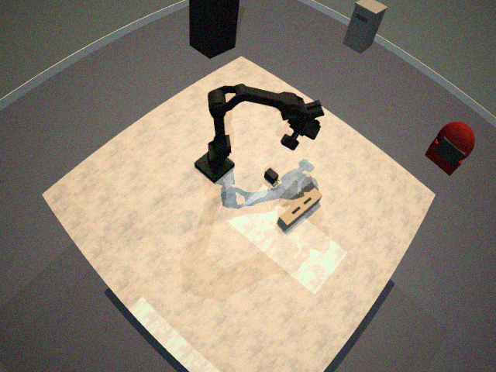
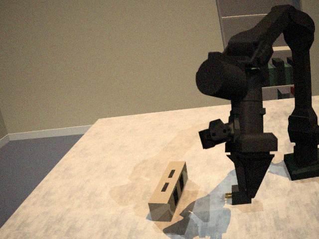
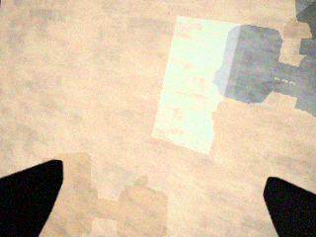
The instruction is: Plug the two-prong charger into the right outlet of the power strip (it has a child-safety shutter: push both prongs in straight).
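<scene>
The black charger (image 1: 270,175) (image 2: 239,199) lies on the table, its two brass prongs (image 2: 228,195) pointing toward the power strip. The tan power strip (image 1: 286,222) (image 2: 160,197) stands a short way off, with two dark slots on top and two dark outlets (image 2: 181,180) (image 2: 176,196) in the side facing the charger. My gripper (image 2: 248,188) (image 3: 166,179) is open and empty, pointing down. In the exterior view its fingers overlap the charger, but the top view shows the arm's end off to the charger's upper right. The wrist view shows neither charger nor strip.
The arm's base (image 1: 214,164) (image 2: 304,170) stands on the table (image 1: 132,224) (image 2: 123,139) (image 3: 99,74), left of the charger in the top view. Bright light patches and arm shadows cross the table top. A black cabinet (image 1: 211,25), a grey cabinet (image 1: 362,29) and a red object (image 1: 458,136) stand beyond its edges.
</scene>
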